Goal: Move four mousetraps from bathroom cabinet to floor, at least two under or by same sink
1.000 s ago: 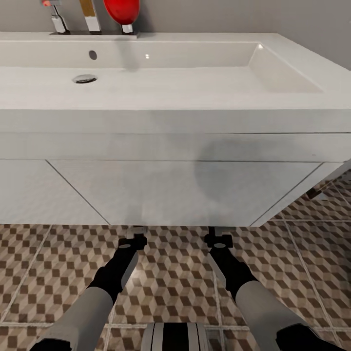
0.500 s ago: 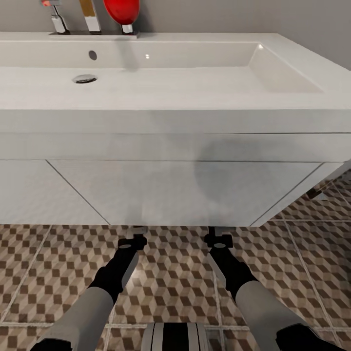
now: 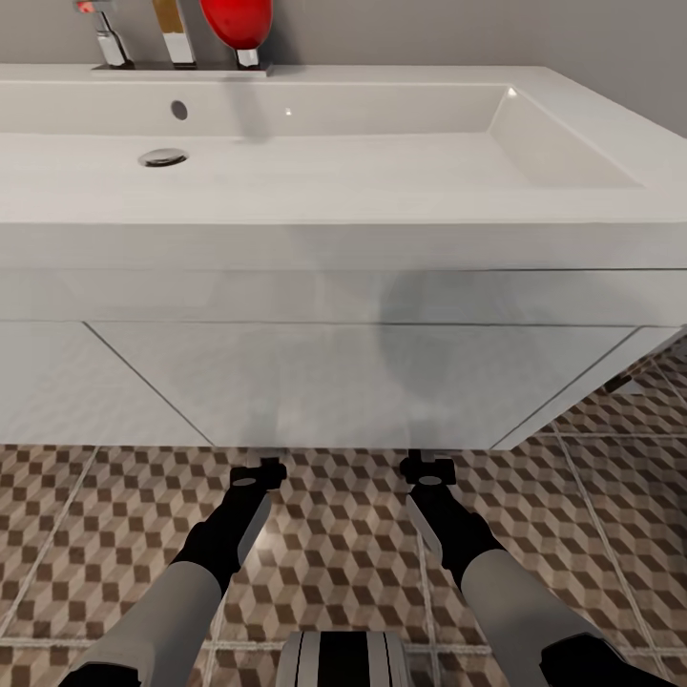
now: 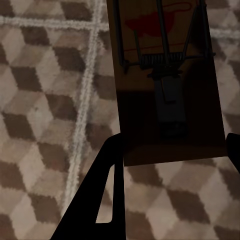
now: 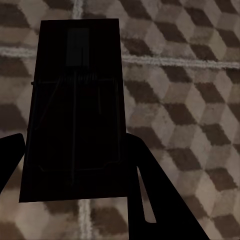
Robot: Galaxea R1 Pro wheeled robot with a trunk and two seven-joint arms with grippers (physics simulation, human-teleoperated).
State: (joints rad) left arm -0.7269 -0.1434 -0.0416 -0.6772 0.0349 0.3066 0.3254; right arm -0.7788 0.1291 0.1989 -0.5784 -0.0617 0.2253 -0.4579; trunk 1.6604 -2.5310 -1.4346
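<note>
Mousetraps (image 4: 167,85) (image 5: 75,107) look light, stiff and thin (wire parts delicate); each gripper (image 4: 170,150) (image 5: 75,155) has its fingers clamped on board edges, the sensible hold.

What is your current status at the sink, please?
Left gripper and right gripper low by the vanity, each with a mousetrap between its fingers; grip unclear. Tiled floor beneath. Nothing blocking.

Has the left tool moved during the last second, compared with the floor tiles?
Yes, slightly. Against the floor tiles, the left tool has crept forward, toward the white vanity, reaching under its bottom edge.
</note>
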